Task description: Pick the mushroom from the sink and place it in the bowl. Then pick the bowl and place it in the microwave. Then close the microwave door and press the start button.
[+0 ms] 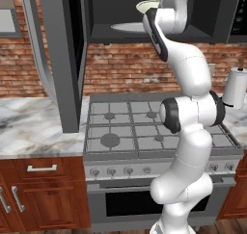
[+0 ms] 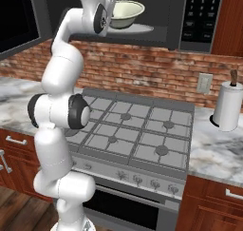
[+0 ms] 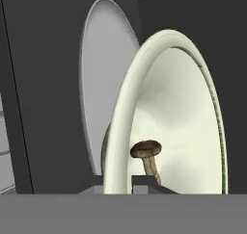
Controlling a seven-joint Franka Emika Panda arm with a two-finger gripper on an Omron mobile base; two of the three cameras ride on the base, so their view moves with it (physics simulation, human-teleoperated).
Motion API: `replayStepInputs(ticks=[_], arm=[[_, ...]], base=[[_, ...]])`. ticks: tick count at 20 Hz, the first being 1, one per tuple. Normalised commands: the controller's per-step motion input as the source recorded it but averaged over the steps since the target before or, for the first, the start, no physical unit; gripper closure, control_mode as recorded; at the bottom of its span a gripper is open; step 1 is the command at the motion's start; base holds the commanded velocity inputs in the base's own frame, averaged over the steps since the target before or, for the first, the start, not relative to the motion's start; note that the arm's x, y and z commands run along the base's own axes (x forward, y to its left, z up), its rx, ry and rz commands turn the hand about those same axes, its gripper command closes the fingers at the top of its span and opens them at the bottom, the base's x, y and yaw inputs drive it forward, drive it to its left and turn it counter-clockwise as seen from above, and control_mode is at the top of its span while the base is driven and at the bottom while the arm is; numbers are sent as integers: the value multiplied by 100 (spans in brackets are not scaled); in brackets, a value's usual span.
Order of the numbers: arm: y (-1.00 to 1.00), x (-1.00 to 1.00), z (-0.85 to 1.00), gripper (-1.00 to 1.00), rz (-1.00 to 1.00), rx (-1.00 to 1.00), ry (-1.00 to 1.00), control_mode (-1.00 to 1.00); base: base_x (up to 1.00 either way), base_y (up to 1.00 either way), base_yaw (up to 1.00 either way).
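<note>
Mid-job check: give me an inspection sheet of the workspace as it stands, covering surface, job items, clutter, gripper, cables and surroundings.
Surface: marble counter on both sides of a gas stove.
Job's things: bowl held inside the open microwave, above the white turntable plate; I cannot tell whether it touches the plate. Mushroom lies in the bowl. Microwave door stands open at the left.
Clutter: paper towel roll upright on the counter to the right of the stove.
Gripper: gripper shut on the bowl, fingers pinching its rim.
Cables: nothing seen.
Surroundings: brick backsplash, wall outlet, wooden cabinets, oven front below the stove.
</note>
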Motion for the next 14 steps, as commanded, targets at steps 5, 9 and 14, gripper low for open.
replayStepInputs(ticks=[5,9,14], arm=[[-10,0,-29,100,0,-3,1,-100],[0,0,-34,-100,2,-7,0,-100],[0,0,-14,-100,2,-4,0,-100]], base=[[0,0,0],[0,0,0],[0,0,0]])
